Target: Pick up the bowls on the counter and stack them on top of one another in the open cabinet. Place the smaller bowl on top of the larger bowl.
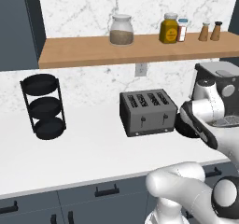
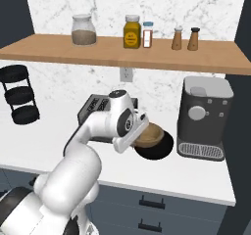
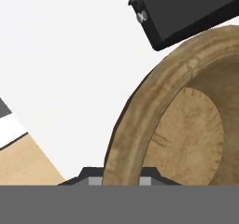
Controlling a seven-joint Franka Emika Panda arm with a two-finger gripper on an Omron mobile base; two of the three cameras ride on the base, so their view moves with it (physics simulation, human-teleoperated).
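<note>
Item: smaller bowl [image 2: 150, 133], tan wood, resting on the larger bowl [image 2: 162, 148] on the counter [image 2: 196, 173] between toaster [image 1: 147, 112] and coffee machine [image 2: 203, 116]. Gripper [image 3: 121, 181]: jaws astride the rim, closure cannot be told. Advice: pinch the rim firmly, lift straight, keep level toward the open cabinet [image 2: 59, 50]

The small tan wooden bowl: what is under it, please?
Beneath the small tan wooden bowl lies the wide shallow black bowl on the white counter. The white arm covers their left sides, so contact between them cannot be confirmed.
</note>
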